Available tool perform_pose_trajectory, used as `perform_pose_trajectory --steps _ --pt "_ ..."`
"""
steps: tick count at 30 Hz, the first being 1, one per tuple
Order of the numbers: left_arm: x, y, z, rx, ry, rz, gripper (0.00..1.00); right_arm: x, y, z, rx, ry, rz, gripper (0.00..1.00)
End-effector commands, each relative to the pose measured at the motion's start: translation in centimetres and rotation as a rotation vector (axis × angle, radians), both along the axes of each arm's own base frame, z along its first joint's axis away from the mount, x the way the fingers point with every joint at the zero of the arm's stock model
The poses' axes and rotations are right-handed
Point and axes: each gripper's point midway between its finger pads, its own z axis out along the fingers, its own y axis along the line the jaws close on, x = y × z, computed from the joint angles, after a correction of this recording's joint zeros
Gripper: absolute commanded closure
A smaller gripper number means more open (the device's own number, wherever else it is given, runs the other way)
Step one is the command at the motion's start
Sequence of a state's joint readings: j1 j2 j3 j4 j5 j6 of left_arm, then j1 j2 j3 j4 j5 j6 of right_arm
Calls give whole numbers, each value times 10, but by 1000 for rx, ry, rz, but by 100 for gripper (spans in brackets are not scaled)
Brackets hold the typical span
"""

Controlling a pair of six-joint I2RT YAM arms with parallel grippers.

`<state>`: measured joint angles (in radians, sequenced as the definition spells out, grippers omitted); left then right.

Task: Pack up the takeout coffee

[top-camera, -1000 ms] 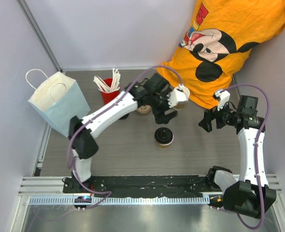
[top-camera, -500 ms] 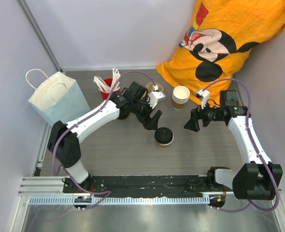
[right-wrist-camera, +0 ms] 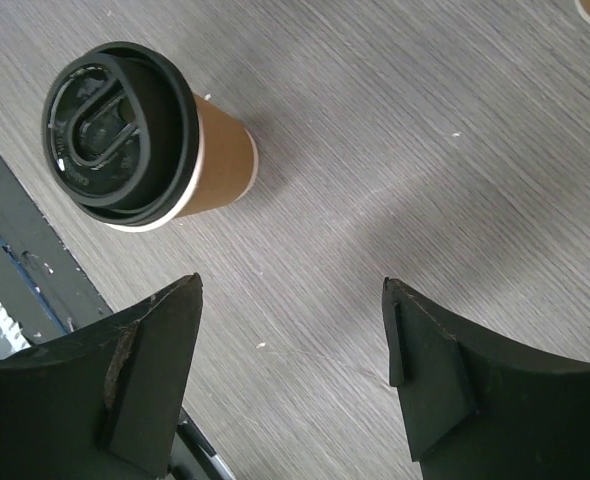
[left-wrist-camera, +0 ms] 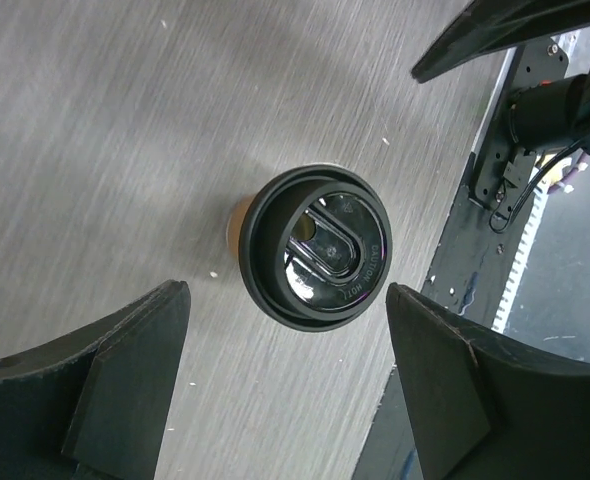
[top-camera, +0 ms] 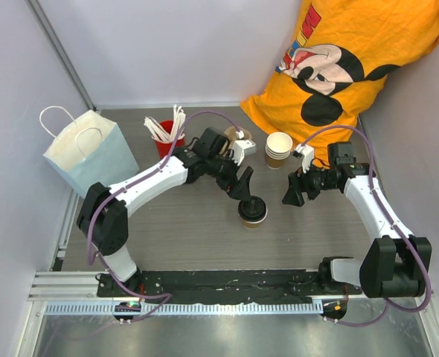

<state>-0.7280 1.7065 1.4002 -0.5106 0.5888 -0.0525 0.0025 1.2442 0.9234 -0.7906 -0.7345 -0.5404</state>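
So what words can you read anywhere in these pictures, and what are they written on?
"CAUTION HOT": raised letters on the black lid of the takeout coffee.
Orange shirt: big coloured letters above the cartoon mouse, cut off by the cloth's edge, so they cannot be read.
Paper bag: no words show.
Red cup and stacked paper cups: no words show.

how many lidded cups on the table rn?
1. The takeout coffee stands mid-table, beside the left gripper. The stacked paper cups and red cup are lidless. A brown thing behind the left gripper is partly hidden.
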Motion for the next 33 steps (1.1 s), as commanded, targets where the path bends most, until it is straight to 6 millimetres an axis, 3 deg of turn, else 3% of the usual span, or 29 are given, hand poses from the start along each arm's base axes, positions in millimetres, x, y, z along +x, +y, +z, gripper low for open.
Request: perform_pose_trajectory --steps 1,9,14,24,33 --pt "-3 -2 0 -44 24 23 16 2 13 14 37 -34 23 22" --pt "-21 0 -5 -82 72 -12 17 -8 26 6 33 -4 56 20" --pt "-28 -5 3 -124 101 -47 18 -1 21 -4 -19 0 22 21" --pt "-33 -9 7 -159 128 -71 18 8 20 -25 -115 22 0 20" --pt "-35 -10 6 -164 136 -82 19 5 32 -40 -133 83 50 20"
